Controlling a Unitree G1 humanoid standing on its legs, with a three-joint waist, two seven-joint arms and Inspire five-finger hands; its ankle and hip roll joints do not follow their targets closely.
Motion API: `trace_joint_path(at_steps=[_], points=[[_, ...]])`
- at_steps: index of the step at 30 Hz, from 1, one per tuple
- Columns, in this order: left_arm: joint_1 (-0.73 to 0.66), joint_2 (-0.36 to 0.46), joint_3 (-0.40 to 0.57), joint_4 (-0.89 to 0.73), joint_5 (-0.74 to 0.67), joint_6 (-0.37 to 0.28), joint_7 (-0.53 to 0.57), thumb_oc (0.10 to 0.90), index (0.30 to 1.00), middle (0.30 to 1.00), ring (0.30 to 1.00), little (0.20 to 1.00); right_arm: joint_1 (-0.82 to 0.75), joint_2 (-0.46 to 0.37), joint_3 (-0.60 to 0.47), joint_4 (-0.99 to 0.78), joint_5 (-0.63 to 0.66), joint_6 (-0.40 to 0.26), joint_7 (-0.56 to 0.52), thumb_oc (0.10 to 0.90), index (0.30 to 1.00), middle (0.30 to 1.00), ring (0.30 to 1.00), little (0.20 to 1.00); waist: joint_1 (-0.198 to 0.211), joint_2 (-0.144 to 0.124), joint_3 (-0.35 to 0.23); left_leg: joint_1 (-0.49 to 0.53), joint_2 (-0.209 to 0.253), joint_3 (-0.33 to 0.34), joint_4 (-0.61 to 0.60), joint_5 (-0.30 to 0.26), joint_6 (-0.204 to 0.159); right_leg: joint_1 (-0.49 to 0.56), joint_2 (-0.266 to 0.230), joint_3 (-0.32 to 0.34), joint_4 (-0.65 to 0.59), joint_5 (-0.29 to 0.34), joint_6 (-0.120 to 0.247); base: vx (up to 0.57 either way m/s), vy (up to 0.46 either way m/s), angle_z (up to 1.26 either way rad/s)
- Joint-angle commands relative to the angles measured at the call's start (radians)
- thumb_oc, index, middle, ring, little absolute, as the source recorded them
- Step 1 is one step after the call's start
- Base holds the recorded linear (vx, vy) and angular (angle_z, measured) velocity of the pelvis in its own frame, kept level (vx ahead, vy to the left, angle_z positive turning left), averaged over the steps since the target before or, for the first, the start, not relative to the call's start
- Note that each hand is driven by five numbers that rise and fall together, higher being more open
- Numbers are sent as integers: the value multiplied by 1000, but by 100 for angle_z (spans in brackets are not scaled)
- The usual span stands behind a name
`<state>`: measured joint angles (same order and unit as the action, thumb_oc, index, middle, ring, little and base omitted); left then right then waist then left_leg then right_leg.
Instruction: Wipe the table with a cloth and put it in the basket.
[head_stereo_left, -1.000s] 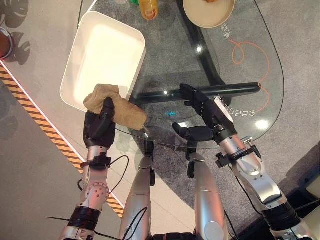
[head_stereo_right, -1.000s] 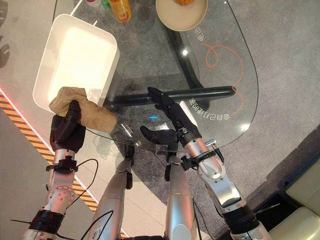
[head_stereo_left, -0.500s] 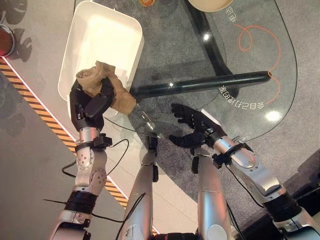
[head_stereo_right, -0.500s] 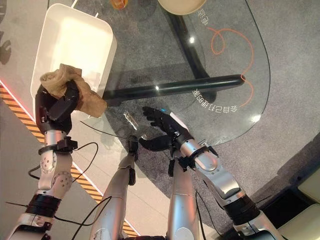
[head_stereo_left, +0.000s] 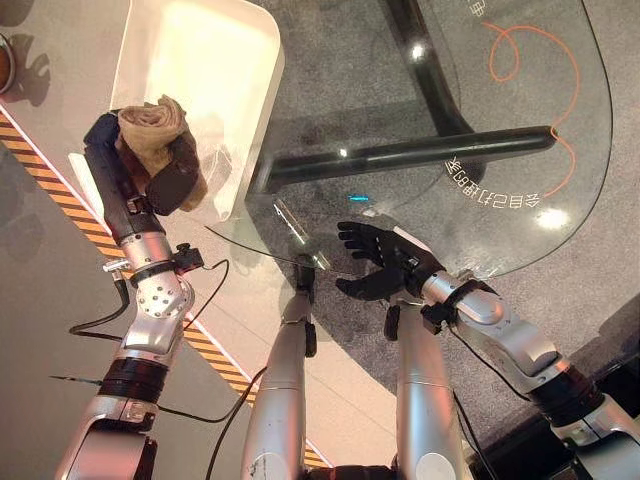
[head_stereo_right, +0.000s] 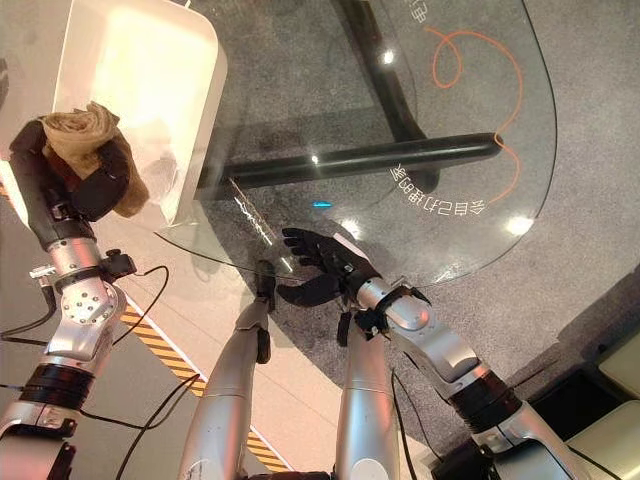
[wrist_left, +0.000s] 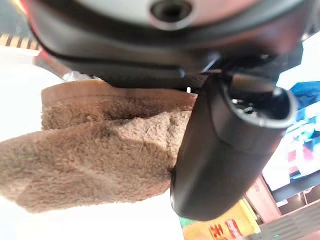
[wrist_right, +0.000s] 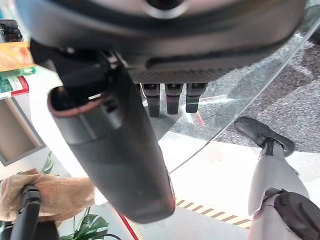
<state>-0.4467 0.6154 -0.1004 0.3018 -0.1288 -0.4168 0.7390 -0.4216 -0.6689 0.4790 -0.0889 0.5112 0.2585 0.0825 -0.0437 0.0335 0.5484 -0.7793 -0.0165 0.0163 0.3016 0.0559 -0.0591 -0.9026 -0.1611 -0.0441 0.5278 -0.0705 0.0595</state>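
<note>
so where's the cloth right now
The cloth is bunched in the left hand, on the left of the eye views, at the near corner of the white basket.

Cloth (head_stereo_left: 150, 130): tan, fuzzy, bunched into a wad, clamped in the curled fingers of the left hand (head_stereo_left: 165, 175), raised at the near rim of the basket. Basket (head_stereo_left: 225, 60): white, rectangular, rounded corners, open top, standing on the left edge of the glass table (head_stereo_left: 480, 120)
</note>
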Motion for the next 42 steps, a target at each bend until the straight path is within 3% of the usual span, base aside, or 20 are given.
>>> trace_joint_path(at_steps=[1, 7, 13, 18, 19, 22, 23, 24, 25, 26, 27, 33, 34, 35, 36, 37, 38, 39, 40, 42], points=[[-49, 87, 106, -63, 65, -35, 175, 100, 300, 300, 300, 200, 19, 0, 29, -98, 64, -15, 5, 800, 900, 900, 900, 900, -8, 32, -28, -75, -70, 115, 117, -73, 52, 8, 94, 5, -151, 85, -12, 38, 44, 1], [-67, 118, 93, -24, 170, 81, 299, 100, 300, 300, 300, 200, 8, -21, 41, -109, 107, 5, -34, 800, 900, 900, 900, 900, -3, 30, -28, -136, -70, 111, 134, -73, 50, -52, 94, -2, -140, 90, -8, 20, 27, 0], [-104, 120, 70, 10, 171, 110, 330, 100, 300, 300, 300, 200, -5, -32, 46, -101, 118, 17, -29, 800, 900, 900, 900, 900, -5, 32, -28, -191, -64, 105, 155, -70, 44, -107, 97, 2, -113, 89, -6, 8, 19, 0], [-160, 113, 32, 52, 148, 112, 308, 100, 300, 300, 300, 200, -44, -35, 67, -72, 130, 18, -48, 800, 900, 900, 900, 900, -7, 32, -28, -264, -62, 103, 174, -66, 47, -187, 108, 4, -76, 92, -5, 18, 34, -1], [-151, 109, 24, 60, 140, 107, 302, 100, 300, 300, 300, 200, -34, -32, 72, -66, 131, 18, -47, 800, 900, 900, 900, 900, -5, 33, -28, -237, -61, 95, 184, -97, 41, -161, 113, 7, -61, 60, 0, 42, 18, -2], [-181, 98, 9, 102, 131, 92, 268, 100, 300, 300, 300, 200, -56, -30, 74, -44, 135, 20, -46, 800, 900, 900, 900, 900, -8, 29, -28, -255, -60, 97, 191, -96, 39, -176, 119, 3, -54, 61, 1, -14, 30, -9], [-207, 95, 4, 118, 129, 90, 256, 100, 300, 300, 300, 200, -79, -34, 70, -36, 138, 19, -42, 800, 900, 900, 900, 900, -14, 26, -28, -292, -60, 107, 186, -65, 43, -210, 118, -1, -64, 92, -3, 1, 42, -8], [-215, 88, -14, 141, 119, 90, 233, 100, 300, 300, 300, 200, -76, -36, 71, -25, 141, 18, -36, 800, 900, 900, 900, 900, -16, 23, -28, -276, -57, 100, 197, -92, 35, -195, 126, 6, -49, 65, 3, -56, 38, -5], [-237, 89, -17, 151, 116, 90, 222, 100, 300, 300, 300, 200, -92, -40, 67, -19, 140, 14, -35, 800, 900, 900, 900, 900, -20, 21, -28, -310, -57, 110, 189, -62, 39, -225, 123, 3, -63, 96, -2, 40, 32, -1], [-231, 86, -26, 161, 114, 90, 215, 100, 300, 300, 300, 200, -83, -38, 72, -12, 141, 12, -34, 800, 900, 900, 900, 900, -20, 20, -28, -284, -56, 101, 197, -90, 32, -200, 128, 7, -51, 67, 3, -51, 14, 0], [-254, 86, -27, 172, 113, 91, 211, 100, 300, 300, 300, 200, -101, -40, 69, -10, 141, 10, -33, 800, 900, 900, 900, 900, -24, 18, -28, -318, -56, 109, 189, -59, 37, -231, 126, 5, -64, 98, -2, 0, 0, 0], [-320, 87, -86, 246, 86, 96, 175, 100, 300, 300, 300, 200, -124, -40, 78, 25, 158, -4, -18, 800, 900, 900, 900, 900, -33, 6, -28, -317, -58, 95, 198, -82, 26, -228, 137, 14, -55, 78, 7, 7, 10, -2], [-344, 91, -90, 252, 85, 101, 166, 100, 300, 300, 300, 200, -142, -43, 74, 26, 162, -7, -18, 800, 900, 900, 900, 900, -36, 3, -28, -348, -59, 103, 188, -51, 30, -257, 133, 12, -70, 109, 4, 0, 0, 0], [-334, 88, -97, 257, 85, 104, 161, 100, 300, 300, 300, 200, -129, -40, 79, 29, 163, -8, -17, 800, 900, 900, 900, 900, -35, 4, -28, -319, -58, 94, 197, -81, 25, -229, 137, 15, -57, 80, 8, -46, -8, -1], [-363, 94, -103, 268, 81, 115, 137, 100, 300, 300, 300, 200, -147, -39, 74, 35, 159, -14, -13, 800, 900, 900, 900, 900, -39, 1, -28, -356, -60, 103, 188, -48, 29, -261, 134, 13, -73, 113, 5, 0, 0, 0], [-360, 92, -115, 278, 78, 123, 123, 100, 300, 300, 300, 200, -140, -34, 80, 40, 157, -17, -13, 800, 900, 900, 900, 900, -38, 1, -28, -333, -60, 94, 194, -71, 23, -239, 138, 15, -65, 90, 9, -51, -9, 0], [-374, 95, -114, 282, 73, 126, 114, 100, 300, 300, 300, 200, -152, -35, 76, 38, 158, -17, -15, 800, 900, 900, 900, 900, -40, 0, -28, -357, -62, 102, 187, -47, 27, -260, 135, 13, -76, 113, 5, 32, -4, 0], [-369, 89, -128, 295, 52, 139, 91, 100, 300, 300, 300, 200, -144, -30, 84, 42, 161, -19, -19, 800, 900, 900, 900, 900, -39, -1, -28, -328, -61, 93, 196, -77, 22, -232, 140, 15, -64, 83, 10, -45, -6, -1], [-387, 92, -128, 299, 47, 145, 83, 100, 300, 300, 300, 200, -159, -32, 80, 43, 158, -21, -19, 800, 900, 900, 900, 900, -42, -2, -28, -358, -63, 102, 186, -46, 27, -260, 137, 13, -78, 114, 5, 0, 0, 0], [-393, 92, -134, 310, 38, 151, 69, 100, 300, 300, 300, 200, -161, -31, 79, 45, 159, -23, -21, 800, 900, 900, 900, 900, -43, -3, -28, -362, -63, 102, 188, -45, 26, -262, 136, 12, -79, 115, 5, -25, -3, -1]])
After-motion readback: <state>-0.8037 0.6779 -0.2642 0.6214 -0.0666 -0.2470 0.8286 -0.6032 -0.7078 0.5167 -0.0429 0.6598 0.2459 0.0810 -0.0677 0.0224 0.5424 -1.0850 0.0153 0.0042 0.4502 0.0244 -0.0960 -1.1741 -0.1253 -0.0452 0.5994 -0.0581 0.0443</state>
